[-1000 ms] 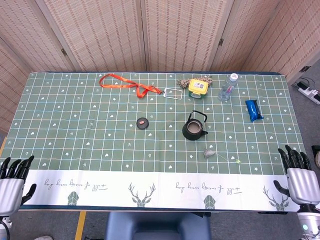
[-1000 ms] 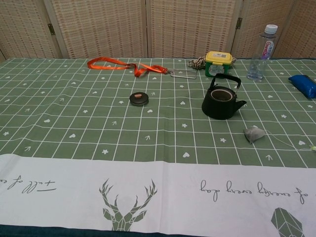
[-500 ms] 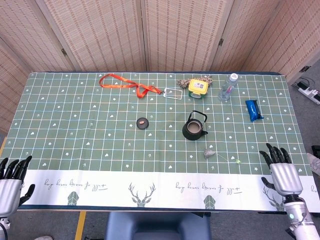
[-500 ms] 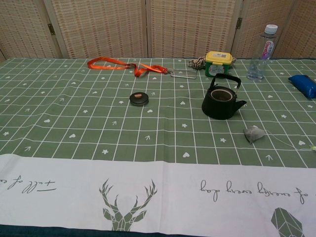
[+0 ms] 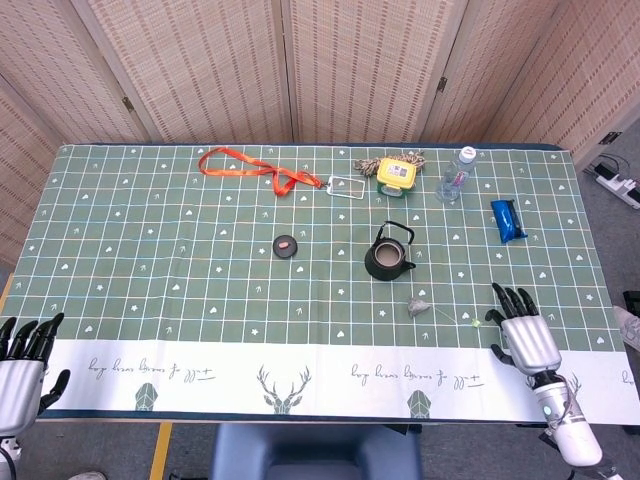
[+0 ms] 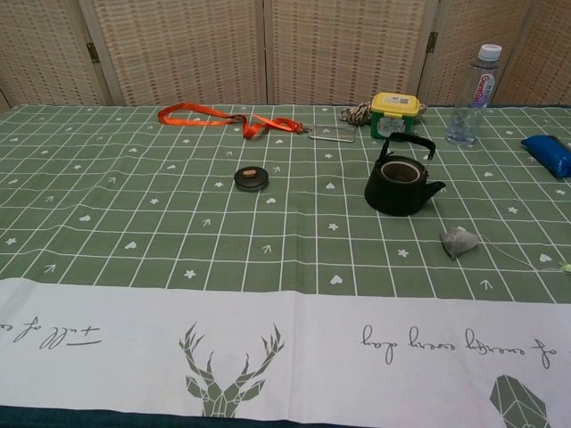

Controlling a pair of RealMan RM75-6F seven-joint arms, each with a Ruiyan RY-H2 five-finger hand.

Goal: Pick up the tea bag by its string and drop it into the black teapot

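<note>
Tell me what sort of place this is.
Probably a staged indoor test area: a table under a printed green cloth, woven folding screens behind, and a power strip on the floor.

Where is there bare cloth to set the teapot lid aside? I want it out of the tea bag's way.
Free: the cloth left of the lid, below the orange lanyard. Crowded: between the black teapot, tea bag and right hand.

Woven folding screens (image 5: 320, 70) (beige), grey floor (image 5: 610, 215)
</note>
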